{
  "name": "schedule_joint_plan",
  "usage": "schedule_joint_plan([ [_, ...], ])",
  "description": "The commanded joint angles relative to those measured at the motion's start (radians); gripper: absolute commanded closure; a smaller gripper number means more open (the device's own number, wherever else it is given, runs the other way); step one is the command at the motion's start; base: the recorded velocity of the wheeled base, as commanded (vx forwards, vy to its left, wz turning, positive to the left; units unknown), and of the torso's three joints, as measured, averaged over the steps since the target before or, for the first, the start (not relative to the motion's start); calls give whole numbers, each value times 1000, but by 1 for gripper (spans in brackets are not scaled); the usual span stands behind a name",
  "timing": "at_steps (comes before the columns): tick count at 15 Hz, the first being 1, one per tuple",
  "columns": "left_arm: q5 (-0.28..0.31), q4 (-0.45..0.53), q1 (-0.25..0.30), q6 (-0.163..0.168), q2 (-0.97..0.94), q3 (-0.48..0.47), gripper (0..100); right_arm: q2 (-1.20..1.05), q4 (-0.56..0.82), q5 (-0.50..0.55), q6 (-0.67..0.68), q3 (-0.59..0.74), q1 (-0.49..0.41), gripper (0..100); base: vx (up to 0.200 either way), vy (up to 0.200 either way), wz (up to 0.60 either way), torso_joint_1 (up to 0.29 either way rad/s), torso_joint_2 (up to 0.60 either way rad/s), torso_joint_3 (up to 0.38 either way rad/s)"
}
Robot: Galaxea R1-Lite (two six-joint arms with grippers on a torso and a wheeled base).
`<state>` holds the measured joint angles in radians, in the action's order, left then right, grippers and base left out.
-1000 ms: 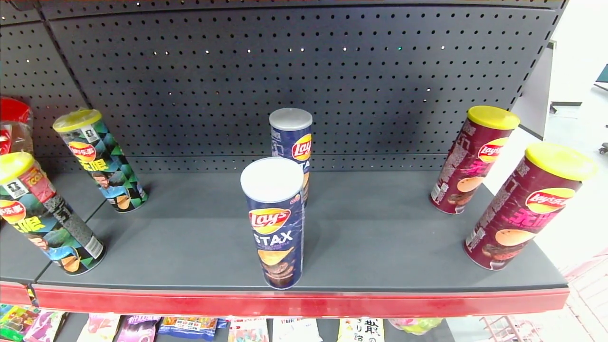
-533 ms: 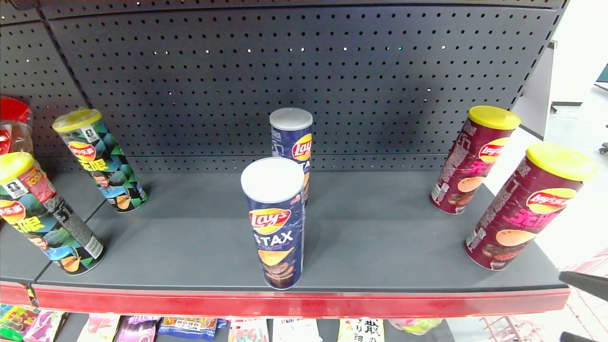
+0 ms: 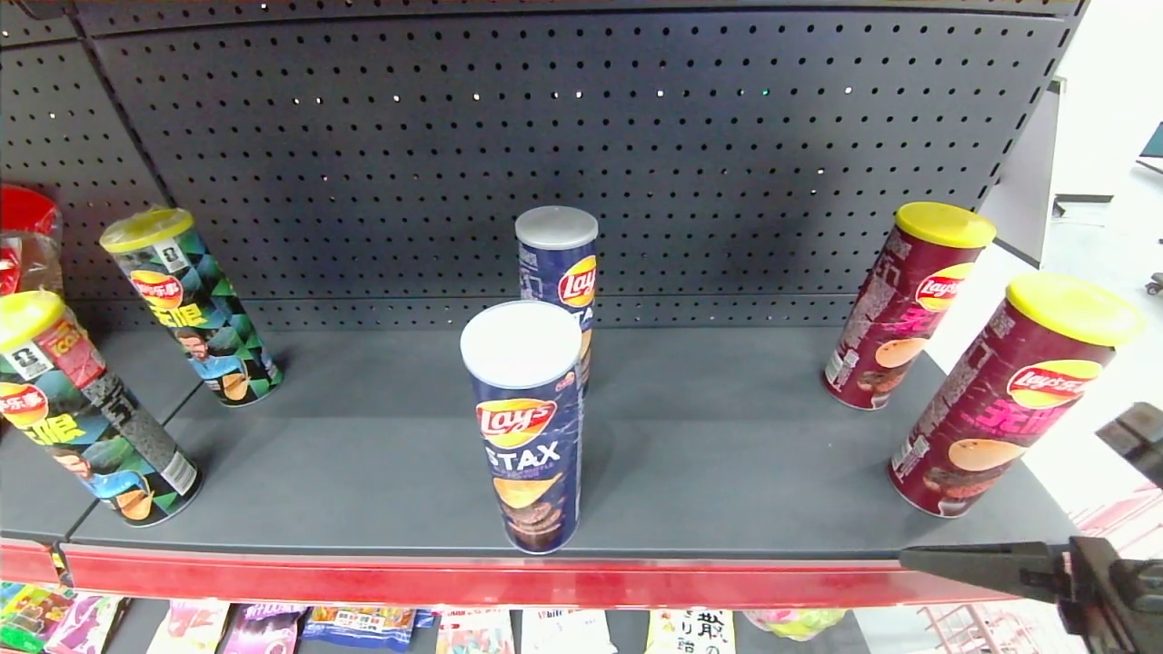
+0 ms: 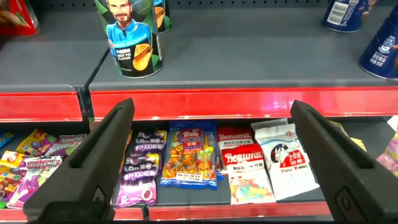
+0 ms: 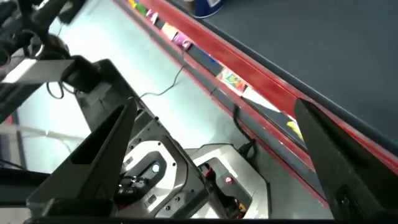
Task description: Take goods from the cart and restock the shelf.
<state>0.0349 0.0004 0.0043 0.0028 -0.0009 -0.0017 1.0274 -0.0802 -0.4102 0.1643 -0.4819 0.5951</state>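
R gripper hung wide open w/ nothing in it, just in front of the red lip of the shelf, at its right end. L gripper gaped empty too, facing snack packs one level down. Six chip cans stood on the shelf, the front blue can mid. We judged restocking partway, w/ no item in hand yet. Vs 1 s earlier, R gripper had moved into the head view's corner; cans unmoved.

Bright light, blown-out glare at right, soft shadows on shelf, bowed edges
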Motion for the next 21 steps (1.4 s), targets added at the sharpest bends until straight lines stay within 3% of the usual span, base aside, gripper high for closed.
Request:
schedule_joint_plan([
  [1, 0, 1, 0, 0, 1, 0, 0, 151, -69, 30, -6, -3, 43, 0, 0, 0, 0, 0, 0, 0],
  [4, 0, 1, 0, -1, 1, 0, 0, 266, -144, 85, -8, -12, 101, 0, 0, 0, 0, 0, 0, 0],
  [9, 0, 0, 0, 0, 1, 0, 0, 441, -216, 99, -6, -118, 109, 0, 0, 0, 0, 0, 0, 0],
  [21, 0, 0, 0, 0, 1, 0, 0, 660, -217, 151, -2, -307, 120, 0, 0, 0, 0, 0, 0, 0],
])
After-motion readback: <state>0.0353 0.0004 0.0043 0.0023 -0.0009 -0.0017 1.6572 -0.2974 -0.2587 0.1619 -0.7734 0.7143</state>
